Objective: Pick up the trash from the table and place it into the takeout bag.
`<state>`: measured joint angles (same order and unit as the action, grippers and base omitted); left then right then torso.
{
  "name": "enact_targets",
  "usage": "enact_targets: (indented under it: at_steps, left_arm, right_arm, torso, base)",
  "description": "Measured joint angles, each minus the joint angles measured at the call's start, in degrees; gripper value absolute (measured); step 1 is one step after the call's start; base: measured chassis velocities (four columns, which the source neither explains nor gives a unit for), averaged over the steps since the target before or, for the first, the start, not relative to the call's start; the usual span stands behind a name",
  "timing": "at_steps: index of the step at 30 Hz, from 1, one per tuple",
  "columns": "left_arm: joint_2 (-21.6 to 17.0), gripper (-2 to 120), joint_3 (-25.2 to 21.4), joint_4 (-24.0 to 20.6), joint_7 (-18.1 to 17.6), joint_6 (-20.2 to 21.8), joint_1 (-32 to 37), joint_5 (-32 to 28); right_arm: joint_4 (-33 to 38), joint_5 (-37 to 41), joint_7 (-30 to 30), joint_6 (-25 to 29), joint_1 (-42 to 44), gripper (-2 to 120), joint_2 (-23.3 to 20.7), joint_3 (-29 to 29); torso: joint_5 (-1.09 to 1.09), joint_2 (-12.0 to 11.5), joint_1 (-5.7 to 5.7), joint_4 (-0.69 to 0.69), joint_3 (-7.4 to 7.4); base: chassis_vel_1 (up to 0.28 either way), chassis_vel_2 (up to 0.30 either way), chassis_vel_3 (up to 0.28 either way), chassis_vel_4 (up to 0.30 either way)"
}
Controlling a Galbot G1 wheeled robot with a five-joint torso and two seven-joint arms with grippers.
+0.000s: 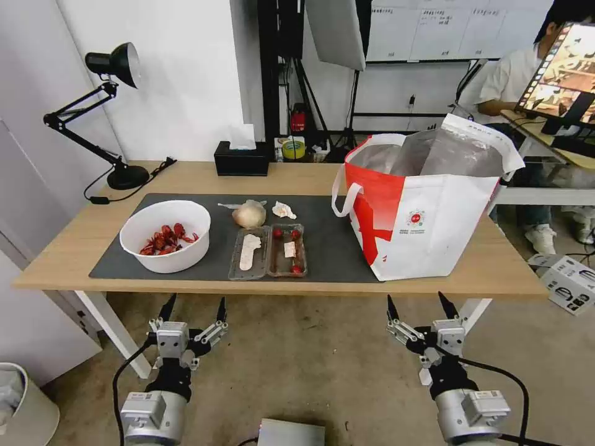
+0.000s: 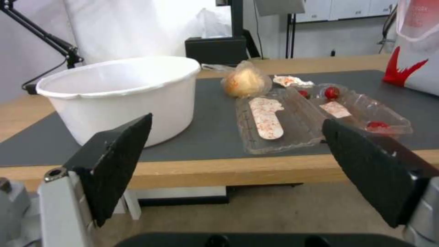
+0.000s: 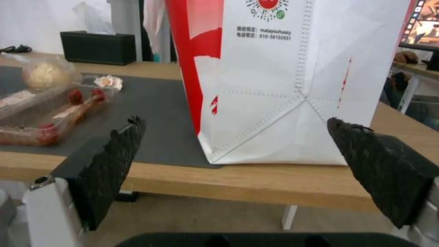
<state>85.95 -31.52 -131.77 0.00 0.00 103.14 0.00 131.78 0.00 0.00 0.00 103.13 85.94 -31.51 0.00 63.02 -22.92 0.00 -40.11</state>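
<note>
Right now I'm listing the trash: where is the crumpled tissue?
In the head view the crumpled tissue lies mid-mat, between the knotted bag and the takeout bag.

A black desk lamp (image 1: 114,68) and black tissue box (image 1: 242,159); perhaps tape (image 1: 293,148) behind.

The light-wood table (image 1: 74,248) carries a dark grey mat (image 1: 328,235) at centre, a black lamp (image 1: 127,176) far left, a black tissue box (image 1: 242,162) far back, and the takeout bag (image 1: 427,204) at right, partly on the mat.
</note>
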Motion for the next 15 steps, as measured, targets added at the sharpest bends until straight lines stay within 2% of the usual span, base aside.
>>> enact_targets:
  at_steps: [15]
  left_arm:
    - [0.0, 100, 0.0, 0.0, 0.0, 0.0, 0.0, 0.0]
  right_arm:
    - [0.0, 0.0, 0.0, 0.0, 0.0, 100, 0.0, 0.0]
  torso:
    - [0.0, 0.0, 0.0, 0.0, 0.0]
  base:
    - [0.0, 0.0, 0.0, 0.0]
